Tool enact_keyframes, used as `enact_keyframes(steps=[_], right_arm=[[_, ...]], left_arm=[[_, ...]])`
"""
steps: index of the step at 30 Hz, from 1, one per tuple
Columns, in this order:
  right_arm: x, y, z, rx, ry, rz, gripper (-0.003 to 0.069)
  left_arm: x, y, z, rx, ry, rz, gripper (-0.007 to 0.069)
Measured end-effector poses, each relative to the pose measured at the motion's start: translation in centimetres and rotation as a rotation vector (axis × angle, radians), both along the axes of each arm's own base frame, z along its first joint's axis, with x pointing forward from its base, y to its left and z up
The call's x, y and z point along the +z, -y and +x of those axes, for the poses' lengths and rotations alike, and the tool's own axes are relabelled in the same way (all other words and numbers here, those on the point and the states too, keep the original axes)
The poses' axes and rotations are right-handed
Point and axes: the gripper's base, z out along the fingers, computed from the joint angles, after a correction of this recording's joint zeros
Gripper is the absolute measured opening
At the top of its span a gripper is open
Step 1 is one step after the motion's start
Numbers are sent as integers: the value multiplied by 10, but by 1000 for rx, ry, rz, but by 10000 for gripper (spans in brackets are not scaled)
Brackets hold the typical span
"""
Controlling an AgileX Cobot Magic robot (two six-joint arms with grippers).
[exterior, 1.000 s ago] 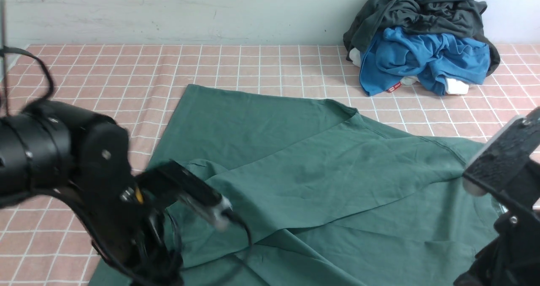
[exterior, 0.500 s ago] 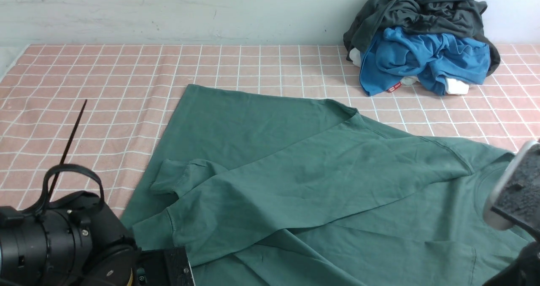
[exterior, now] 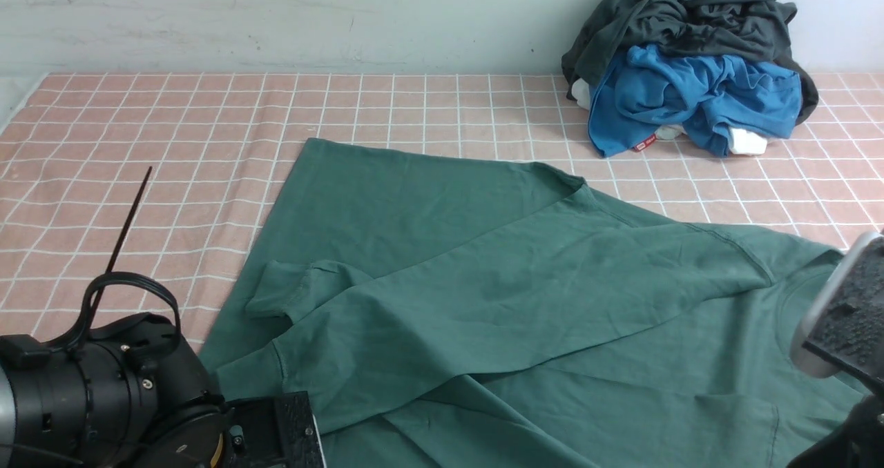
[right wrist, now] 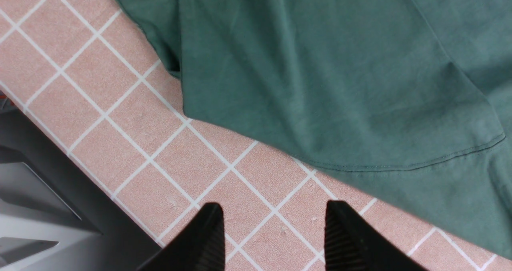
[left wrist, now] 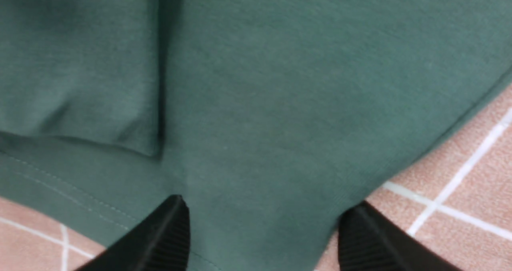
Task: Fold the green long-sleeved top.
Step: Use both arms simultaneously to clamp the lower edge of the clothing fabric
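Note:
The green long-sleeved top (exterior: 483,281) lies spread on the checked tablecloth, one sleeve folded across its body with the cuff (exterior: 276,292) at the left. My left gripper (left wrist: 267,202) is open just above the top's (left wrist: 260,103) near left part, beside its hem edge, and holds nothing. My right gripper (right wrist: 274,204) is open over bare tablecloth, a short way off the top's (right wrist: 340,83) edge. In the front view only the arm bodies show, the left arm (exterior: 103,399) at the bottom left and the right arm (exterior: 842,316) at the right edge.
A pile with a bright blue garment (exterior: 690,95) under a dark grey garment (exterior: 690,12) sits at the back right against the wall. The pink checked tablecloth (exterior: 173,143) covers the table. The table's edge (right wrist: 60,171) runs close to my right gripper.
My left arm has dropped from above the sleeve cuff down to the near left corner, uncovering the cuff. The right arm has shifted slightly at the right edge. The top has not moved.

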Motion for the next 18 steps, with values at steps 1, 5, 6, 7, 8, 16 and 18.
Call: enact_keyframes(steps=[1, 5, 6, 7, 8, 16, 18], right_arm=[[0, 0, 0, 0, 0, 0, 329], [0, 0, 0, 0, 3, -1, 329], [0, 0, 1, 0, 7, -2, 329], [0, 0, 1, 0, 12, -2, 329], [0, 0, 2, 0, 20, 0, 329], [0, 0, 4, 1, 47, -5, 329], [0, 0, 4, 2, 50, -8, 329]], left_arm=[[0, 0, 0, 5, -2, -2, 446], [3, 0, -1, 42, 14, -18, 333], [4, 0, 0, 50, 26, -24, 295], [5, -1, 1, 59, 38, -31, 265], [7, -1, 2, 71, 49, -37, 213], [7, -7, 5, 134, 57, -45, 34], [7, -6, 4, 150, 49, -55, 24]])
